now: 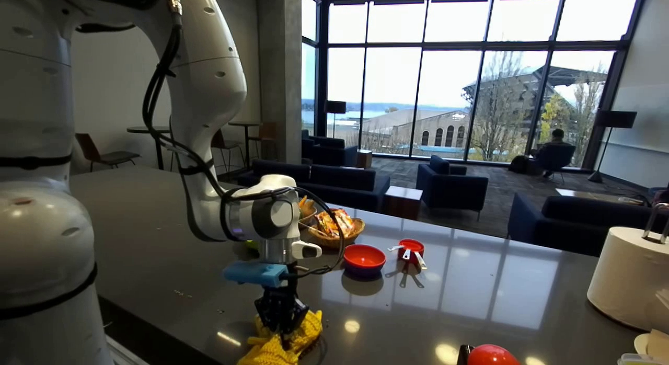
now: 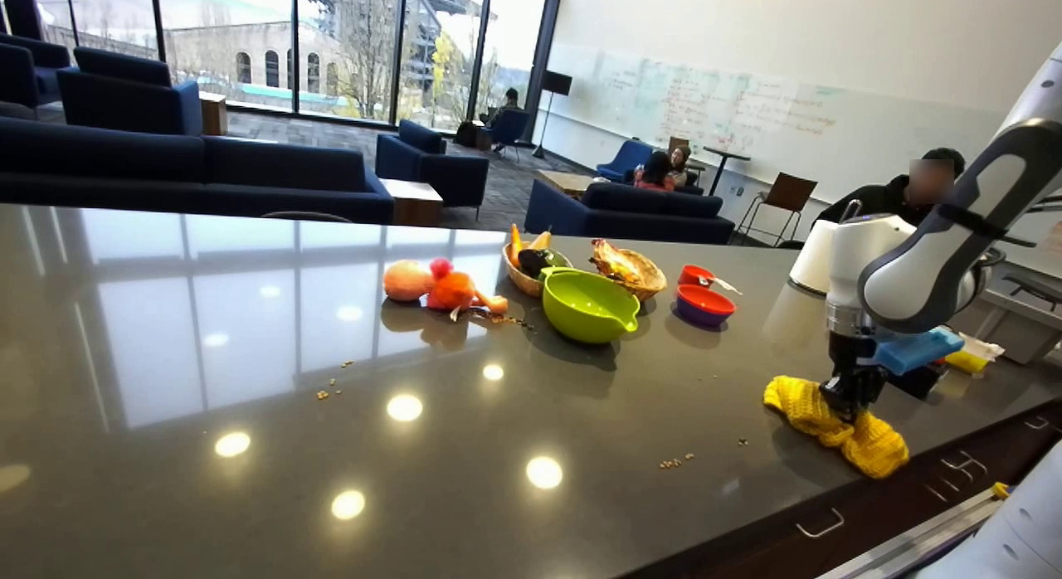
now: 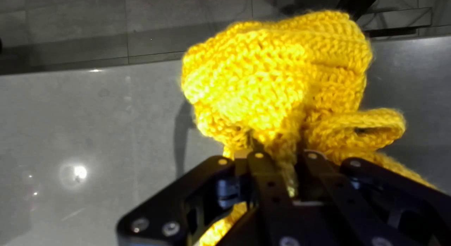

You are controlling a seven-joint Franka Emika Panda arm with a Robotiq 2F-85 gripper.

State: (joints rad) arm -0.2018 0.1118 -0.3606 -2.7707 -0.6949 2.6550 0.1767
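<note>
"Glossy grey counter [image 2: 614, 513] below you?"
"Yes. Near its edge, my claw [image 2: 846, 413] pinches a fold of yellow crocheted cloth [image 3: 267, 73]. Farther, a red bowl [image 1: 364, 256], then a navy sofa [image 1: 342, 179], then tall windows [image 1: 397, 72]."
"What differs between views?"
"My wrist view alone shows the cloth's loop [image 3: 391, 126] clearly; only in an exterior view do I find writing [image 2: 705, 106] on the whiteboard [image 2: 879, 127]."
</note>
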